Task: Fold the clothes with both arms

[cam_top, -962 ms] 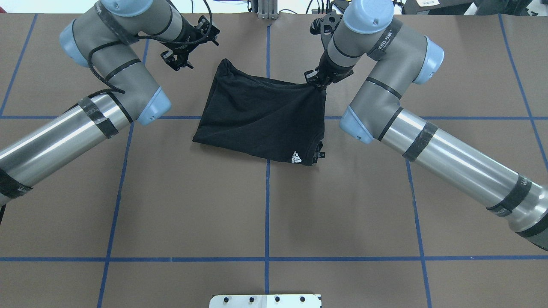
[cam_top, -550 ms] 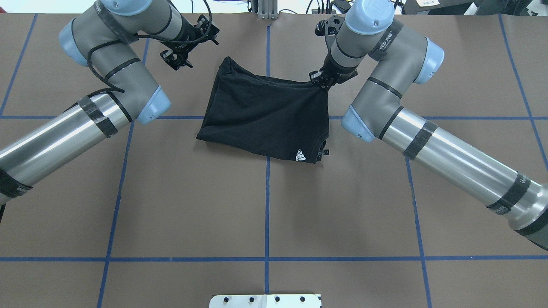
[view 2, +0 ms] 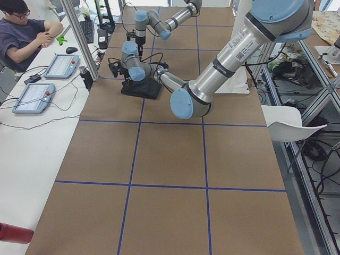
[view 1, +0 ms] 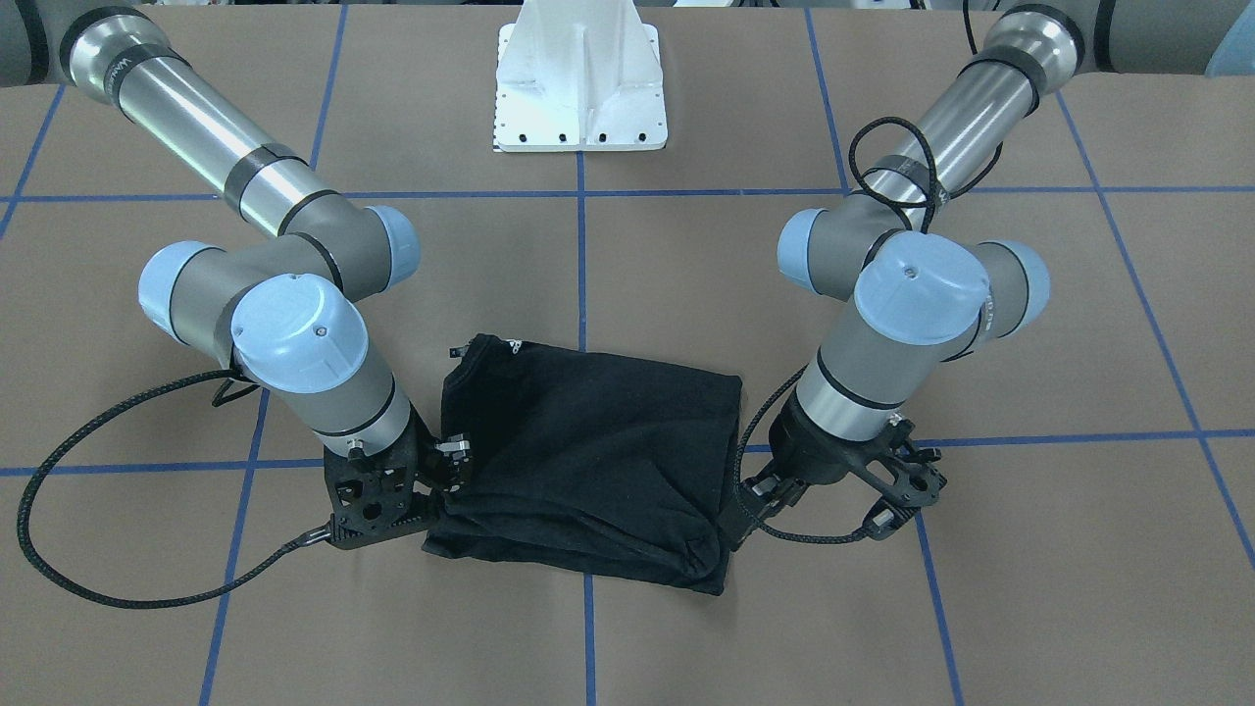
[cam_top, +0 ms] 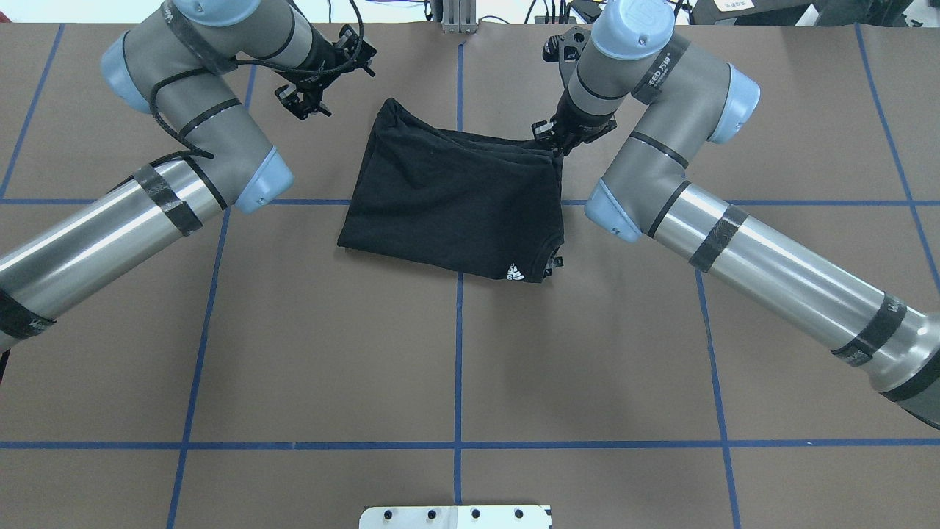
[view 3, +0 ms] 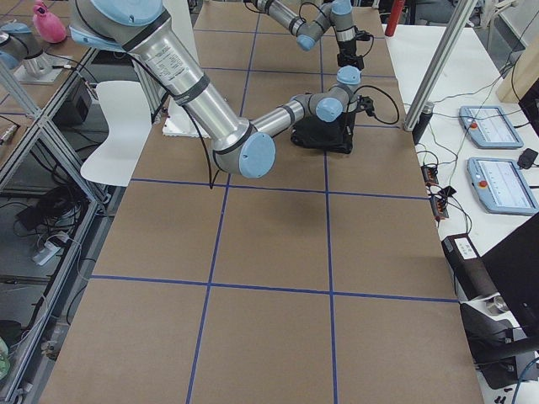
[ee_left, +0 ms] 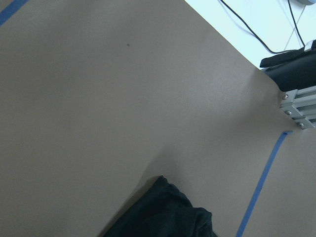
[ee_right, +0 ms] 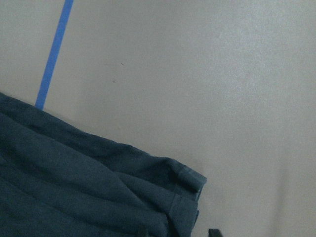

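SITE: robotics lab | BENCH: brown table (cam_top: 308,345), blue tape grid (cam_top: 457,353) | ROBOT: left arm (cam_top: 95,228), right arm (cam_top: 778,283), white mount plate (view 1: 580,88) | SIDE BENCH: teach pendants (view 2: 34,97), cables (view 2: 32,119), seated person (view 2: 24,37) | FRAME: aluminium posts (view 2: 79,37)

Brown table (cam_top: 330,353), blue tape grid (cam_top: 587,444), white mount plate (view 1: 580,98), seated person (view 2: 21,34)

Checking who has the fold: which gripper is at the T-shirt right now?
The right gripper: it sits at the T-shirt's far corner, touching the fabric, whereas the left gripper hangs off to the side, clear of the cloth.
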Motion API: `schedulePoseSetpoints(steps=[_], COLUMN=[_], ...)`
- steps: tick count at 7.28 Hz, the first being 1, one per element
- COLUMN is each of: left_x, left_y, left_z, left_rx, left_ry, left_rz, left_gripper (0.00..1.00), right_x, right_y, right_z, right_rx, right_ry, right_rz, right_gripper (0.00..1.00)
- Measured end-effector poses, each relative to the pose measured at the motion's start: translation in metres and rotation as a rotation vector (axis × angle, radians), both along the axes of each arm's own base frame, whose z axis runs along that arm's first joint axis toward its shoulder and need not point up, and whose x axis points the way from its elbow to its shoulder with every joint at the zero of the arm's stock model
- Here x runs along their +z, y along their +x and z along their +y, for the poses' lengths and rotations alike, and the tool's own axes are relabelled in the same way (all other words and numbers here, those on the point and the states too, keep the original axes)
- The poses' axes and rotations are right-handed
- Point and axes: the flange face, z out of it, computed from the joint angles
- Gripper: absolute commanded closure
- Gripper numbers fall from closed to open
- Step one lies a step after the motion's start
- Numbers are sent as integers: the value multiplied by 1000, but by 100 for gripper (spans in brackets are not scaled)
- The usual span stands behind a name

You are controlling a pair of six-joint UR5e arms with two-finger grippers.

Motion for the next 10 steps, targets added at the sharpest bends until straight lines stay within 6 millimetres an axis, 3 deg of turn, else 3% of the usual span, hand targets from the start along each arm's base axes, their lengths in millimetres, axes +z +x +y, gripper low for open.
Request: schedulePoseSetpoints(steps=[2, 5, 7, 10], left_x=[5, 2, 9, 20], left_y=[13, 49, 60, 73], left_z=[2, -2, -11, -12], left_rx=[9, -8, -37, -43], left_ry=[-8, 3, 20, 29], left_rz=[-8, -42, -48, -51], left_gripper=[1, 4, 13, 14], right_x=[-8, -16, -17, -16], right_y=[8, 26, 31, 35], right_z=[-5, -12, -15, -17], right_rx=[1, -8, -4, 0], right_ry=[-5, -18, -20, -23], right_rz=[-20, -55, -60, -59], right_gripper=[0, 0, 0, 0])
